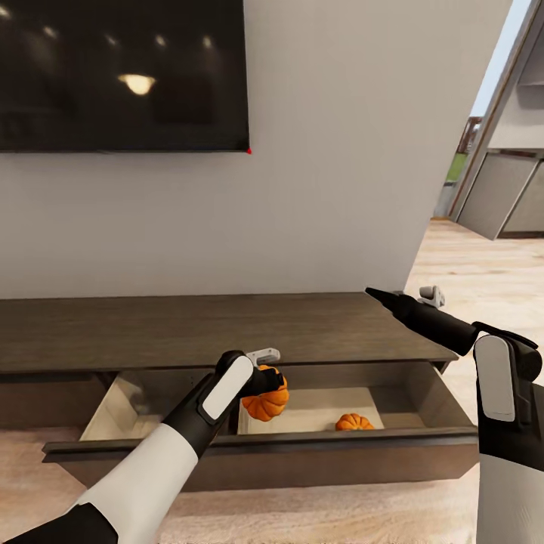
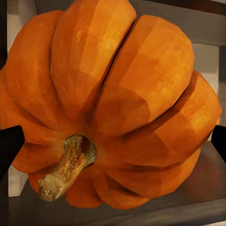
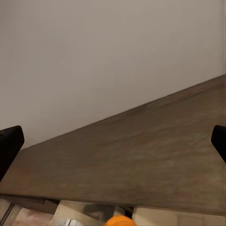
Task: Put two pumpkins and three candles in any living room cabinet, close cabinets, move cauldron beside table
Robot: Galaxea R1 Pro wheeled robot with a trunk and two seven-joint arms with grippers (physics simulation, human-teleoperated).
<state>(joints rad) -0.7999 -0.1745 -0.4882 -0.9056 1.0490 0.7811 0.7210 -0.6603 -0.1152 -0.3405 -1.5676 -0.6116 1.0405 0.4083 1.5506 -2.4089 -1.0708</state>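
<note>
Step in hand: you were placing the second pumpkin (image 1: 266, 400) into the open drawer (image 1: 249, 451) of the cabinet (image 1: 189, 329).
Left gripper (image 1: 266, 375): its fingers were clamped on that pumpkin, holding it over the drawer's middle, above the tan floor.
Held pumpkin, left wrist view: it sat stem toward the camera, between the two dark fingertips (image 2: 9, 147).
First pumpkin (image 1: 354, 422): it lay on the drawer floor, right of the held one, apart from it.
Right gripper (image 1: 379, 294): it hung empty over the cabinet top's right end, its fingers spread apart.
Next move, judged: lower, release inside the drawer, clear of the first pumpkin.
Remaining, judged: candles, drawer closing, cauldron.
</note>
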